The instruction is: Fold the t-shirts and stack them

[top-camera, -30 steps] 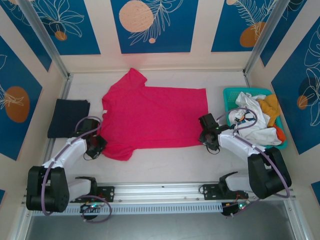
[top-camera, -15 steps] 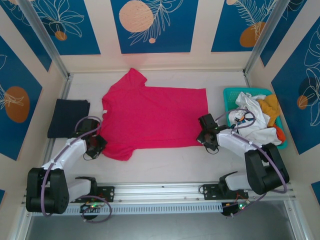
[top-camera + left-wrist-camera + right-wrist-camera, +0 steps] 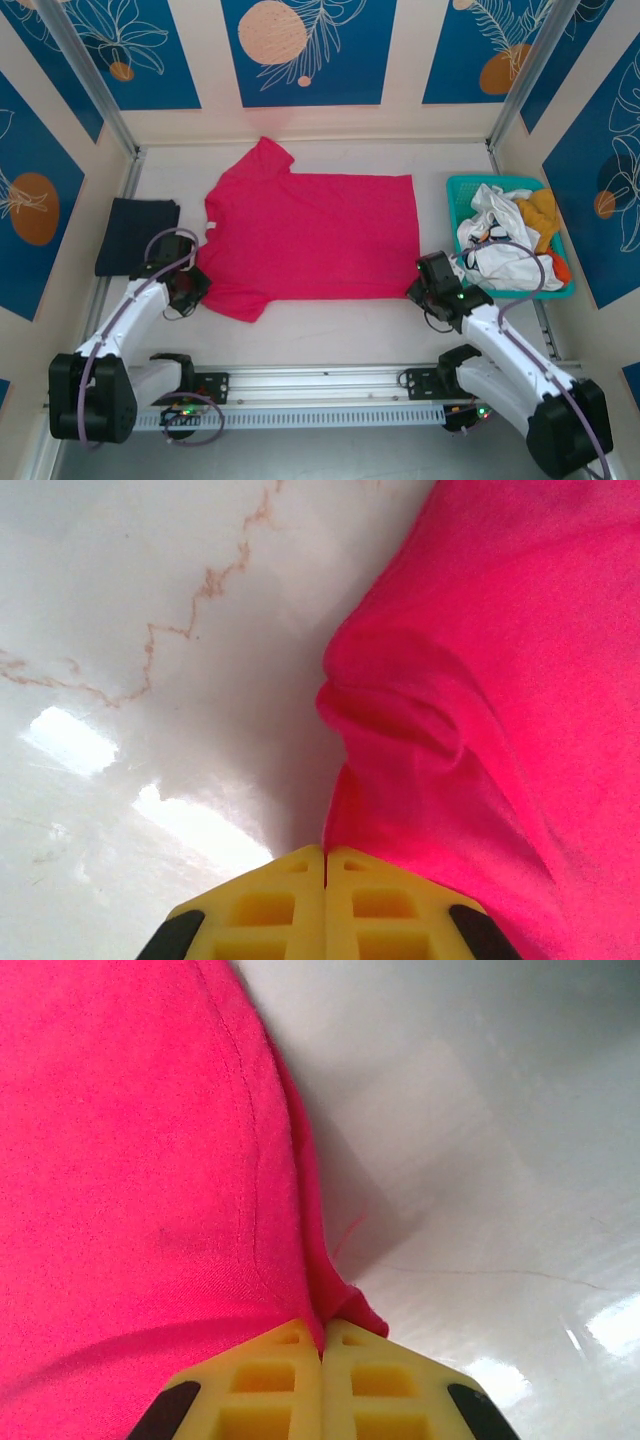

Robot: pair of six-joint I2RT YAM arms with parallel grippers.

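Observation:
The magenta-pink t-shirt (image 3: 310, 235) lies spread flat in the middle of the table, neck to the left. My left gripper (image 3: 190, 288) is shut on its near left sleeve edge; the wrist view shows pink cloth (image 3: 470, 680) running into the closed yellow fingers (image 3: 270, 905). At the shirt's near right hem corner my right gripper (image 3: 428, 288) is shut too, the pink cloth (image 3: 130, 1160) pinched between its fingers (image 3: 375, 1380). A folded navy t-shirt (image 3: 137, 235) rests at the far left. White (image 3: 500, 250) and yellow-orange (image 3: 541, 212) shirts are heaped in the basket.
The teal mesh basket (image 3: 462, 187) stands at the right, close to my right arm. Bare white tabletop (image 3: 330, 325) runs between the shirt's near edge and the aluminium rail (image 3: 320, 378) at the arm bases. Patterned walls enclose the table.
My right gripper has pulled the shirt's near right hem corner rightward and toward the front. The left gripper has risen slightly with the sleeve edge. The shirt lies stretched a little wider.

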